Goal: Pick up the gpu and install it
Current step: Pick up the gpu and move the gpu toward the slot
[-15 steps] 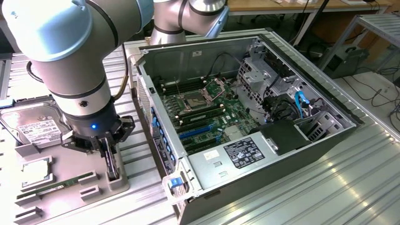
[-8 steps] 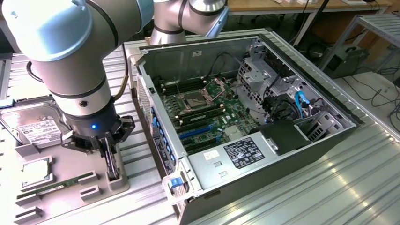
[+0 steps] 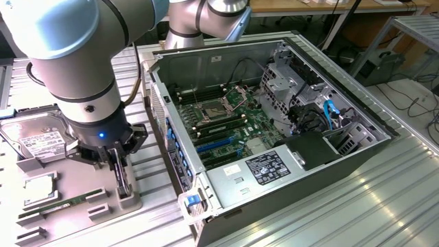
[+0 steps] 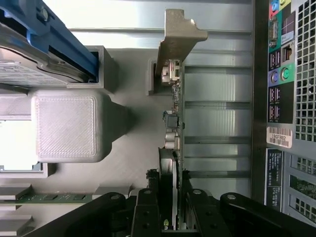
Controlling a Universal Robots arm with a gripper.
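Down at the exterior view's left, the gray tray holds a hard drive, a processor chip, a RAM stick and the gpu, standing on edge in its slot (silver bracket at one end). The gripper is clamped on the card's upper edge. Just to the right, the open computer case holds the motherboard.
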